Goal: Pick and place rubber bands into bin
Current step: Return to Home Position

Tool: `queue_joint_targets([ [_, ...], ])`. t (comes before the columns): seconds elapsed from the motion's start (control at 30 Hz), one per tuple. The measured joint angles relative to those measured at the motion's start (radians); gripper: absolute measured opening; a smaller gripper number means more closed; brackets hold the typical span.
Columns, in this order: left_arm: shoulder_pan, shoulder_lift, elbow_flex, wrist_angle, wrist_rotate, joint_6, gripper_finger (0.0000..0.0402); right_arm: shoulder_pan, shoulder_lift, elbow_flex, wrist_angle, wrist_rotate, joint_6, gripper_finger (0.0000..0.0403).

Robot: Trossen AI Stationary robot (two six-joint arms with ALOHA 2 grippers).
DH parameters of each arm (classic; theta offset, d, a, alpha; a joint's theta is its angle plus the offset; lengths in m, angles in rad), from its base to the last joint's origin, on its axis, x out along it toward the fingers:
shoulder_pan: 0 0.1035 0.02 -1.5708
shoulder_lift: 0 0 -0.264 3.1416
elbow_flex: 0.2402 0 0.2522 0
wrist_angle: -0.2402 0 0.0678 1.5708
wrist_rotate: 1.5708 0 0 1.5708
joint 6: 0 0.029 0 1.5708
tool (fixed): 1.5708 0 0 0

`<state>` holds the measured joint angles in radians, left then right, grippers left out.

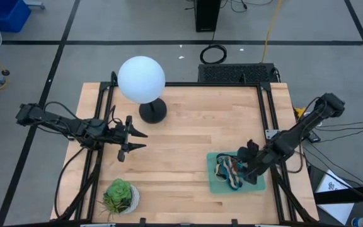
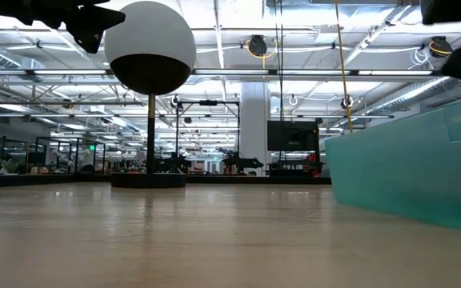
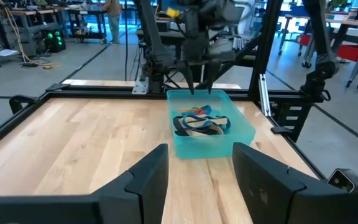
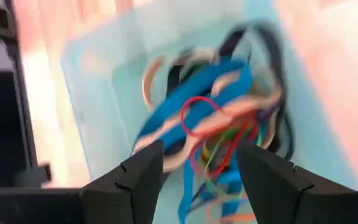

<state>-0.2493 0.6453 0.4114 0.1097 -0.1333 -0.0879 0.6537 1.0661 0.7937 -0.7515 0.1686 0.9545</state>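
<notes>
- R gripper (image 1: 247, 162) hangs right over the bin (image 1: 212, 182), fingers pointing down into it. They're spread apart w/ nothing between them.
- R arm comes in from the table's (image 1: 188, 120) right edge, elbow cocked out past the frame, forearm slanting in toward the bin.
- Bin sits at the front-right of the table. Rubber bands (image 1: 227, 170) are heaped inside, approx 1 tangled pile: blue, red, black, tan.
- R wrist view: bands (image 4: 211, 124) lie just below the parted fingers (image 4: 143, 163); none is touched as far as I can see.
- L gripper (image 1: 140, 140) is well apart from the bin, over bare wood between the globe lamp (image 1: 141, 79) and the potted plant (image 1: 121, 197).
- L arm lies stretched out nearly flat from the left edge, claw aimed across at the bin (image 3: 244, 128), jaws wide and empty.
</notes>
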Motion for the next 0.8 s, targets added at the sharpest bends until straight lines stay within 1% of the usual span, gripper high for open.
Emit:
queue_joint_targets([
  [0.07,0.000,0.000,0.000,0.000,0.000,0.000,0.0186,0.000,-0.039,0.000,0.011,0.062,-0.035,0.0196],
  [0.17,0.000,0.000,0.000,0.000,-0.014,0.003,0.0186,0.000,-0.094,0.000,0.054,0.198,-0.118,0.0195],
  [0.2,0.002,0.000,0.000,0.000,-0.017,0.002,0.0186,-0.005,-0.110,0.000,0.066,0.220,-0.148,0.0195],
  [0.3,0.028,-0.015,0.000,-0.005,-0.017,-0.001,0.0186,-0.048,-0.140,0.000,0.128,0.226,-0.257,0.0197],
  [0.47,0.122,-0.053,0.001,-0.019,-0.016,0.000,0.0186,-0.159,-0.154,0.000,0.245,0.221,-0.493,0.0198],
  [0.53,0.167,-0.061,0.001,-0.033,0.003,0.000,0.0187,-0.209,-0.161,0.000,0.266,0.217,-0.572,0.0197],
  [0.6,0.213,-0.064,0.001,-0.033,0.037,0.004,0.0186,-0.266,-0.174,0.000,0.302,0.179,-0.649,0.0197],
  [0.63,0.235,-0.065,0.001,-0.033,0.056,0.011,0.0186,-0.297,-0.181,-0.005,0.335,0.149,-0.687,0.0197],
  [0.73,0.303,-0.065,0.001,-0.033,0.110,0.027,0.0186,-0.402,-0.217,-0.045,0.451,0.013,-0.790,0.0196],
  [0.8,0.346,-0.066,0.001,-0.034,0.138,0.029,0.0187,-0.474,-0.251,-0.073,0.471,-0.044,-0.825,0.0197],
])
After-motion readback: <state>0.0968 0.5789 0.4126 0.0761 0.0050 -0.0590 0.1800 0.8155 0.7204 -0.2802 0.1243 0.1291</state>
